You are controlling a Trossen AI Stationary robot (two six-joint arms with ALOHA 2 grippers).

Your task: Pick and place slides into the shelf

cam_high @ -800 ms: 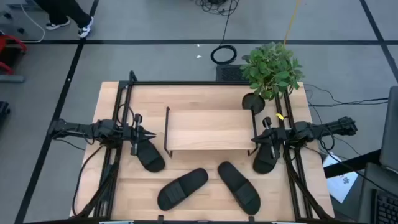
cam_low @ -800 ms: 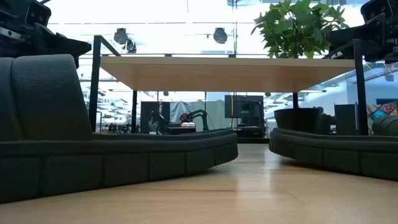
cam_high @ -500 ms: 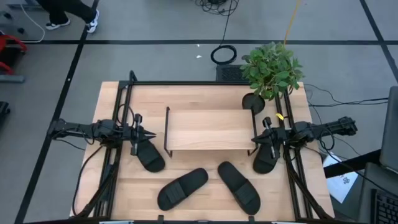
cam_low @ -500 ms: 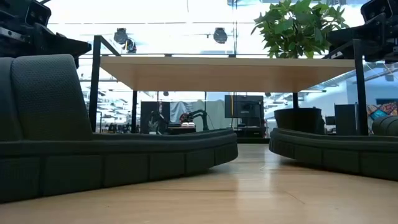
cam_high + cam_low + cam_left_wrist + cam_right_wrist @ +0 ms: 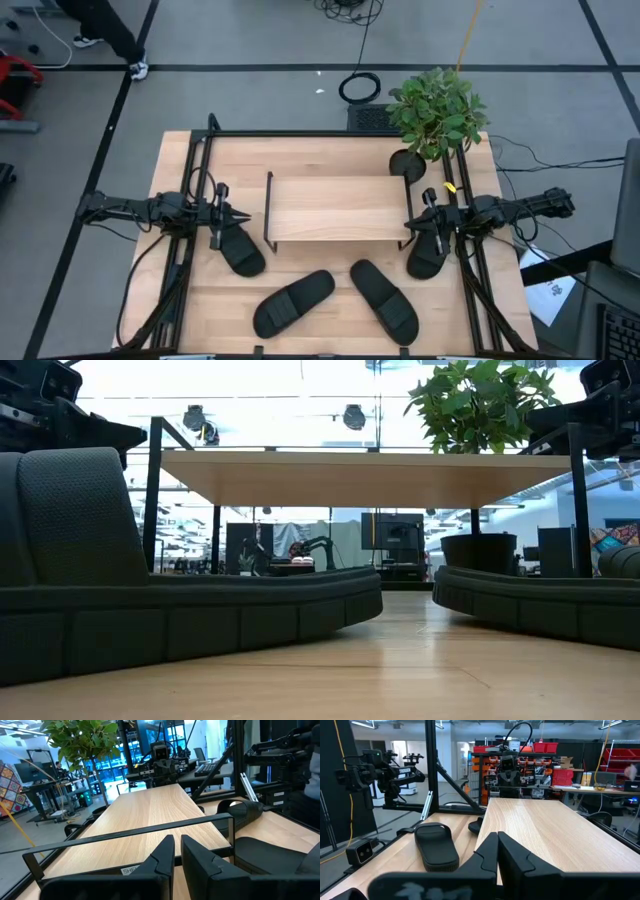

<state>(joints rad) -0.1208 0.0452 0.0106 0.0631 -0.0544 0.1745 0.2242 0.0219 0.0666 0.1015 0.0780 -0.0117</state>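
Observation:
Four black slides lie sole-down on the table. One (image 5: 240,250) is by the shelf's left end and one (image 5: 428,252) by its right end. Two more (image 5: 293,302) (image 5: 384,298) sit near the table's near edge. The shelf (image 5: 335,210) stands mid-table on its black frame, its light wood top bare. My left gripper (image 5: 245,217) hovers shut off the shelf's left end, above the left slide's far part. My right gripper (image 5: 407,224) hovers shut off the right end. Both wrist views look along the shelf top (image 5: 150,820) (image 5: 545,835) past shut fingers (image 5: 177,840) (image 5: 497,836).
A potted plant (image 5: 437,112) stands at the table's far right corner, just behind the shelf's right end. Black frame rails (image 5: 190,200) (image 5: 470,270) run along the table's left and right sides under the arms. A person's legs (image 5: 110,30) show on the floor beyond the far left corner.
Both arms, the slides and the shelf have kept still. Only the person on the floor beyond the table's far left corner has stepped along.

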